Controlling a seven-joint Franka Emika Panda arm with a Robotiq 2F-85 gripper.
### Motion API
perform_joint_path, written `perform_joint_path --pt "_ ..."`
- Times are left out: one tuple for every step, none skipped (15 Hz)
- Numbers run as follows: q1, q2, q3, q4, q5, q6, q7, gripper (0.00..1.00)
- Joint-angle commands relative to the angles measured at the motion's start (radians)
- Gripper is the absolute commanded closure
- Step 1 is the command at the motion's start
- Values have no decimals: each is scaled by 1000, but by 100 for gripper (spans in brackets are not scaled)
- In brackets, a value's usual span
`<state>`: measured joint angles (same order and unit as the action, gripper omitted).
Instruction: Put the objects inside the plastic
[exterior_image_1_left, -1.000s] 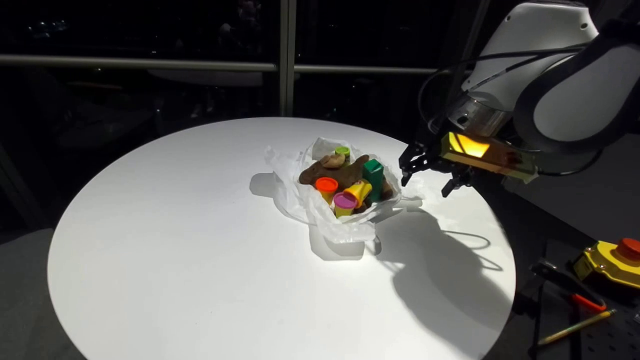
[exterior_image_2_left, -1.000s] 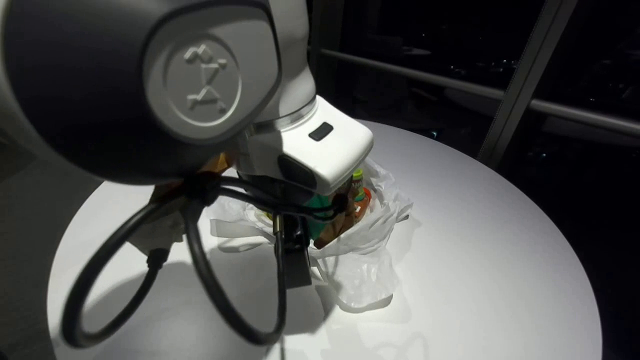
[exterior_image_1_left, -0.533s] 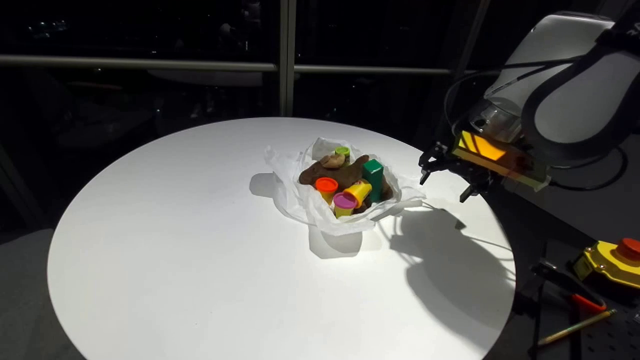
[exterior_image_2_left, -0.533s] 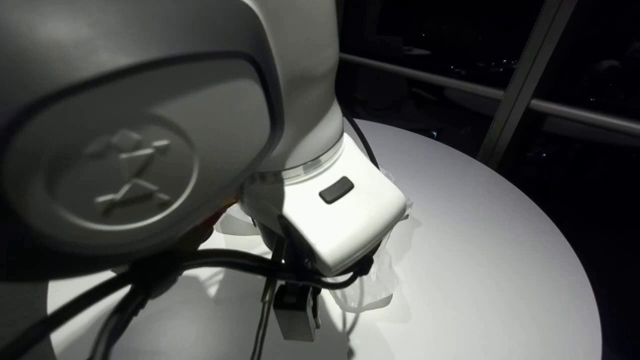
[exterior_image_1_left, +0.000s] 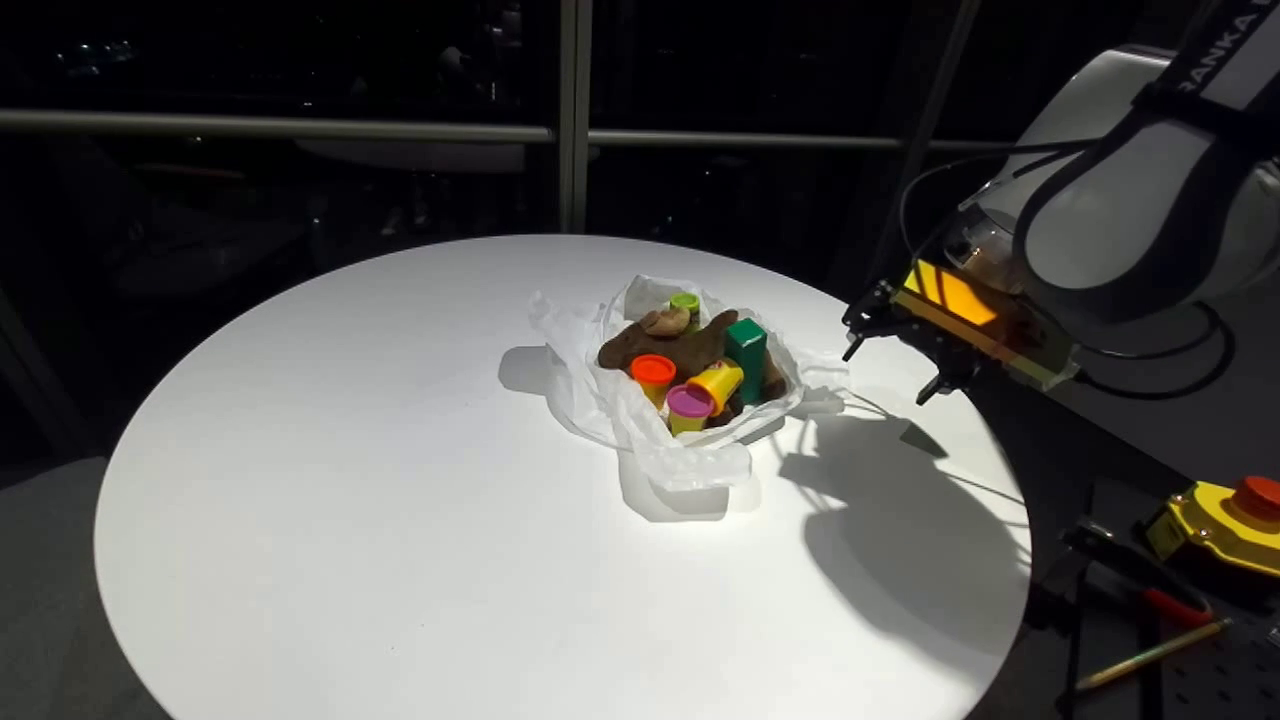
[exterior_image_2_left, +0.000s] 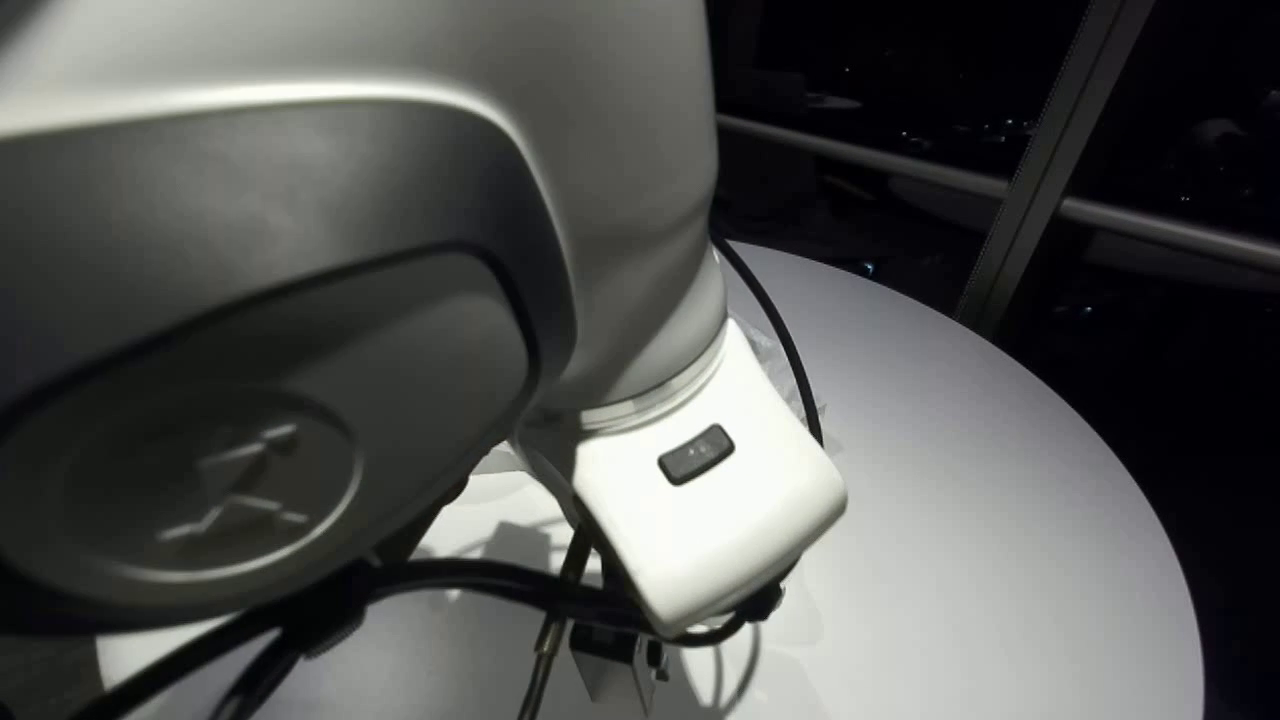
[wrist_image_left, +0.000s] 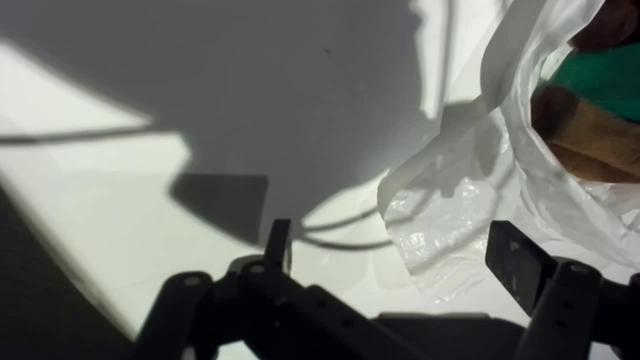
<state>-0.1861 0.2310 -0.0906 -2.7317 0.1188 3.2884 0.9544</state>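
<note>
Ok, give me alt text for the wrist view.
Open, empty gripper above a white table; at right, a translucent white plastic bag holding a green block and a brown toy, both cut off by the frame. A broad shadow crosses the table.

White-and-black robot arm (exterior_image_1_left: 1105, 215): bent, upper right in an exterior view
Black two-fingered gripper (wrist_image_left: 392, 242): jaws wide apart, lower part of the wrist view

My gripper (wrist_image_left: 391, 242) hangs with its jaws spread wide above the white table (wrist_image_left: 135, 220); at the right of my wrist view I see the crinkled plastic bag (wrist_image_left: 445, 220) around a green block (wrist_image_left: 600, 75) and brown plush (wrist_image_left: 602, 135).
</note>
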Motion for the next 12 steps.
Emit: perform_joint_path --pt "13 71 -13 34 21 74 5 0" --pt "11 82 -5 39 16 84 4 0" --pt "15 94 -6 45 14 94 -1 0" --pt "19 107 -6 54 13 101 -3 0" --pt "27 118 -11 64 15 108 -6 0" --pt "27 126 -7 74 14 111 -4 0" --pt "29 137 8 87 84 118 -61 0" --pt "33 148 8 97 96 124 -65 0" --pt "31 157 14 108 110 129 -77 0" --pt "39 172 10 121 128 134 -90 0" --pt "38 187 14 134 137 140 -99 0" --pt "39 199 16 144 149 143 -107 0"
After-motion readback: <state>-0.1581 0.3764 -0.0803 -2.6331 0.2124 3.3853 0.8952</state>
